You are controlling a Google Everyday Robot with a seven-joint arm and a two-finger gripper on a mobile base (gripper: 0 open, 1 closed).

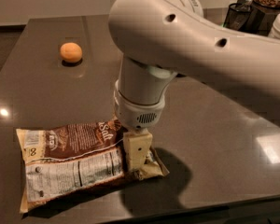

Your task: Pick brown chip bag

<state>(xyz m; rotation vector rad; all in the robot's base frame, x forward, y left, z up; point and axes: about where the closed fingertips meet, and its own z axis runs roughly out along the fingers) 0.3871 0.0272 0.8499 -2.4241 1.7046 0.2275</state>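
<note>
The brown chip bag lies flat on the dark table near its front left. It has cream edges, a white label panel and white script lettering. My gripper points straight down over the right end of the bag, low enough to touch or nearly touch it. The big white arm reaches in from the upper right and hides part of the bag's right end.
An orange round fruit sits at the back left of the table. A black wire basket and containers stand at the back right. The table's front edge runs just below the bag.
</note>
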